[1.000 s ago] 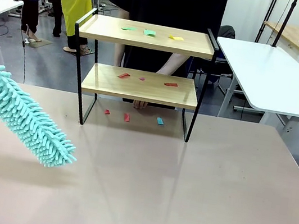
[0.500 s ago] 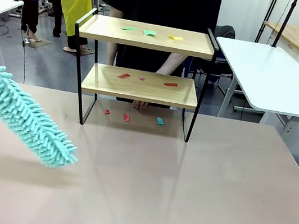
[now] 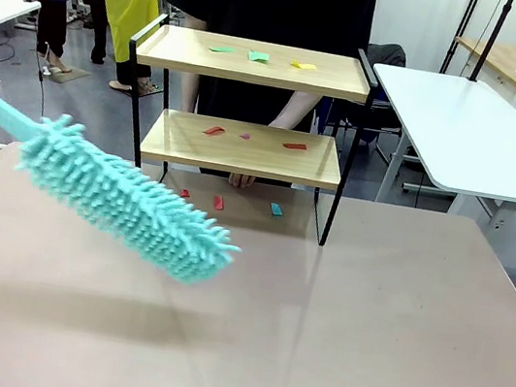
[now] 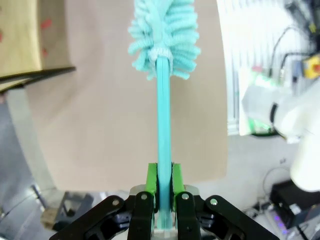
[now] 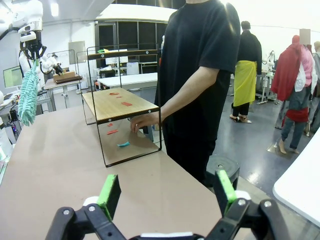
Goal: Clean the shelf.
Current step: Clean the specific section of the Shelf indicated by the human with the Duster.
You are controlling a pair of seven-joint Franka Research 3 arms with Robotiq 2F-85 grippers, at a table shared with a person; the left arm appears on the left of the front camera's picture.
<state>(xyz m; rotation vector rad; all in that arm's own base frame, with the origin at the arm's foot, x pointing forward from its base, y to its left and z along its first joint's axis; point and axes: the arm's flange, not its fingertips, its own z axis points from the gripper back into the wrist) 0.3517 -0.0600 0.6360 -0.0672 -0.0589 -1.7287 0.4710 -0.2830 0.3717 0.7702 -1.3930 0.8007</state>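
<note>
beige counter point(image 3: 366, 319), front view: the teal duster point(image 3: 129, 201) has swung from the near left toward the shelf point(image 3: 257, 76) at the far middle, so sweeping looks close. left wrist view: left claw point(image 4: 165, 180) clamped on the duster. right wrist view: right claw point(image 5: 167, 191) spread apart, empty.

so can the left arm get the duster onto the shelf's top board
Probably yes: the left gripper holds the duster up in front of the shelf, with nothing between them.
</note>
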